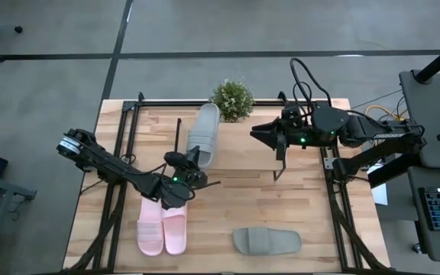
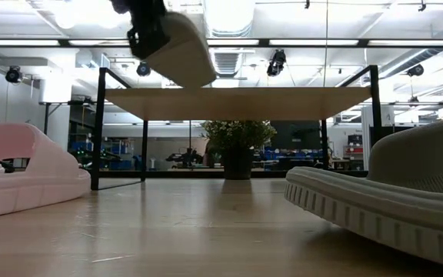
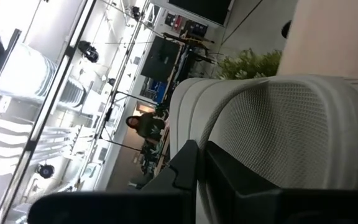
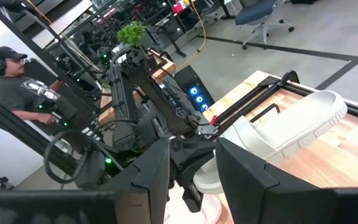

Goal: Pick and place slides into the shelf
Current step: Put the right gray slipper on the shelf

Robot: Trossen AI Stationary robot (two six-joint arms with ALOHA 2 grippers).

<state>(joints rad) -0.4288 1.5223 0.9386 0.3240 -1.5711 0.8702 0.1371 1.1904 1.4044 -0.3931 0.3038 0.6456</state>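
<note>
Your left tool [image 1: 187,169] is clamped tight on 1 grey-green slide [image 1: 203,134], gripping it at the end nearer the middle of the tabletop [image 1: 243,206]. From above, that slide lies lengthwise over the left part of the shelf [image 2: 237,102], its far end pointing toward the potted plant [image 1: 232,99]. From tabletop height it sits tilted and just above the plank's left end; you cannot tell from that view whether it touches the plank. In the left wrist view the slide's grey strap and mesh-textured inside fill much of the right of the frame beyond the dark fingers [image 3: 185,168].

Your right tool [image 1: 256,132] hangs over the right part of the shelf, pointing toward the left arm, its fingers [image 4: 160,168] set partly apart and holding nothing. It is well apart from every slide on the tabletop.

The 2 pale pink slides [image 1: 162,228] lie side by side, touching, on the tabletop at the near left, just below the left tool in the overhead picture. The second grey-green slide [image 1: 266,241] lies crosswise on the tabletop at the near centre-right, apart from the pink pair.

The plant stands at the far edge of the tabletop, behind the shelf. A person [image 4: 23,87] in a cap shows in the room beyond the tabletop in the right wrist view.
</note>
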